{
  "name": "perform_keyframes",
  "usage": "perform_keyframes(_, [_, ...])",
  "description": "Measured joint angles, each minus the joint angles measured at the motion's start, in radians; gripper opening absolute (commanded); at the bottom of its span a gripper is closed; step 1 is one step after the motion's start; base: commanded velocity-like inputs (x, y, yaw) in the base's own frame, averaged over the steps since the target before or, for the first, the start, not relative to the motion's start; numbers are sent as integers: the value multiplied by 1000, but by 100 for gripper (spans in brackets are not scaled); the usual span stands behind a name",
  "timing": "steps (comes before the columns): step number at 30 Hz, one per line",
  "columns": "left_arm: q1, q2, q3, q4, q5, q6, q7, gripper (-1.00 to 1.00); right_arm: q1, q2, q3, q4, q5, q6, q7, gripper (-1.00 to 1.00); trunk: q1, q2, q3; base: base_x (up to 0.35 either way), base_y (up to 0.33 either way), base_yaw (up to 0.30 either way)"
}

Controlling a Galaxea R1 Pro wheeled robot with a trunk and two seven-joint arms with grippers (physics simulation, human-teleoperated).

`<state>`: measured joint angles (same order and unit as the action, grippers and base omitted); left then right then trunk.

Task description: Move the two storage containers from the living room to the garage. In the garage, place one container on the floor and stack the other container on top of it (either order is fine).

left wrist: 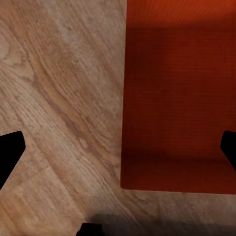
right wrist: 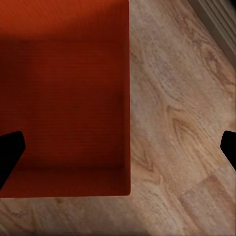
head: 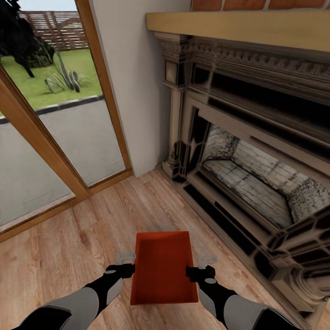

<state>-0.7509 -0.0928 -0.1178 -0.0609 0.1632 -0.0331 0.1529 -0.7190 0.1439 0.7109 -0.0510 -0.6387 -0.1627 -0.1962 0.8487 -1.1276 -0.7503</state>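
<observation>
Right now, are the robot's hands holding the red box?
It cannot be told. The open left gripper and right gripper straddle the storage container's long side walls.

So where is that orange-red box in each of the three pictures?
Head view: the storage container sits low at centre, between the left gripper and right gripper.
Left wrist view: it takes the right side.
Right wrist view: it takes the left side.
Shared landmark: the wood plank floor beneath it.

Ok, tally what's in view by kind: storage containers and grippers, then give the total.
Storage containers: 1, the orange-red storage container on the wood floor.
Grippers: 2, the left gripper and right gripper, each straddling a side wall of it.
Total: 3
</observation>
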Motion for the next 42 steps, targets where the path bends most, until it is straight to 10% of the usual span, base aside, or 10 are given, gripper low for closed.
perform_keyframes(42, [0,-2,1,6,3,2,2,100,0,-5,0,0,-2,-2,0,100,161,-294,-132,0,0,0])
